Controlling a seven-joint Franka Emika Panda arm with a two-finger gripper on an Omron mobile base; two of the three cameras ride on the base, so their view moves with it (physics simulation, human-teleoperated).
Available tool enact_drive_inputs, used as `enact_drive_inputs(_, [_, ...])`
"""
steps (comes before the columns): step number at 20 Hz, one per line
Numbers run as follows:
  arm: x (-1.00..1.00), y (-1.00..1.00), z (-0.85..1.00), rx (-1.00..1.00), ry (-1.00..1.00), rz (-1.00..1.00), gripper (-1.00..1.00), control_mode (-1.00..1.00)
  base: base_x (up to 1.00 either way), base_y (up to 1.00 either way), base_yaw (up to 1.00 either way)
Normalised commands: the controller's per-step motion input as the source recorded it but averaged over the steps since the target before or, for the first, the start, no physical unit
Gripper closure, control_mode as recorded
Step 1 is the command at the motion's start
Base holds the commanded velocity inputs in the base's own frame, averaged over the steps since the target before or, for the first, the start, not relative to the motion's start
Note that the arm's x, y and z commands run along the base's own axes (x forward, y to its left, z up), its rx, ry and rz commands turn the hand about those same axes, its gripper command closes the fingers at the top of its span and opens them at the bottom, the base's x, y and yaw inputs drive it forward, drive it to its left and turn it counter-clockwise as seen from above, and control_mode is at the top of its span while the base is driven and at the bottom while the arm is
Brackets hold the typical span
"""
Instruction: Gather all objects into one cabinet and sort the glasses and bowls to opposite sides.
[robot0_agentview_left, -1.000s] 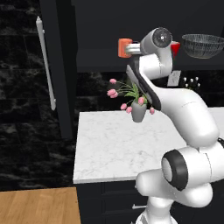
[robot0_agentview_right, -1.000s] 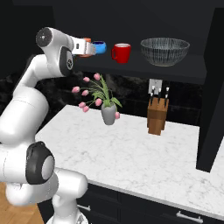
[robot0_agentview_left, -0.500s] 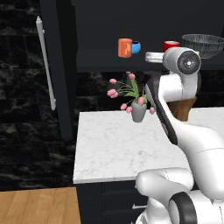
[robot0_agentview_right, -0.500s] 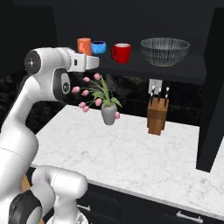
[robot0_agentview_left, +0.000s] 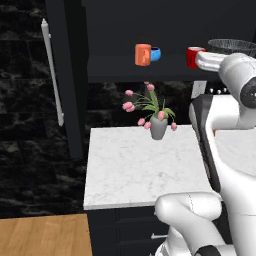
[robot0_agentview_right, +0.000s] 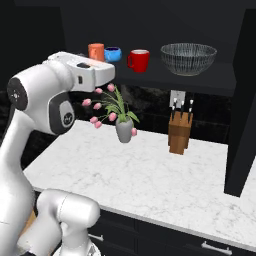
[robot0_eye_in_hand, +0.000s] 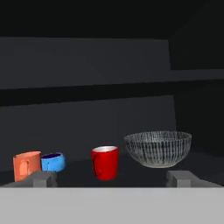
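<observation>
Already, all four pieces of tableware are seen standing on the one shelf (robot0_agentview_right: 150, 80) of the black wall cabinet (robot0_agentview_left: 70, 75), whose tall door with the slim silver bar handle (robot0_agentview_left: 52, 72) is swung open. Taking the red mug (robot0_agentview_right: 138, 60) as the landmark: the blue cup (robot0_agentview_right: 113, 53) stands near it on one side, and the orange cup (robot0_agentview_right: 96, 51) is set just beyond the blue cup, close enough that it cannot be told whether they touch. On the mug's other side, a little apart, the wide grey meshed bowl (robot0_agentview_right: 188, 58) is placed alone. The gathering is therefore judged done, and the sorting looks done too, with cups to one side of the mug and the bowl to the other. Little seems left beyond drawing the arm away and perhaps shutting the door.

The hand (robot0_eye_in_hand: 111, 179) is held released, its fingertips (robot0_eye_in_hand: 41, 178) spread wide with nothing between them, and is pointed at the shelf with the mug roughly centred ahead.

Below the mug, a white marbled surface (robot0_agentview_right: 150, 175) carries a grey vase of pink tulips (robot0_agentview_right: 124, 129) and a wooden knife block (robot0_agentview_right: 180, 132). Black marbled wall tiles, low black cupboards and a patch of wood floor (robot0_agentview_left: 42, 235) make up the room.
</observation>
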Motion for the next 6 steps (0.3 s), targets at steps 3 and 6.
enact_drive_inputs(3, [-1.0, -0.14, 0.55, 0.0, -0.17, -0.06, -1.0, -1.0, 0.0, 0.0, 0.0])
enact_drive_inputs(6, [-1.0, -0.07, 0.45, 0.0, -0.16, -0.05, -1.0, -1.0, 0.0, 0.0, 0.0])
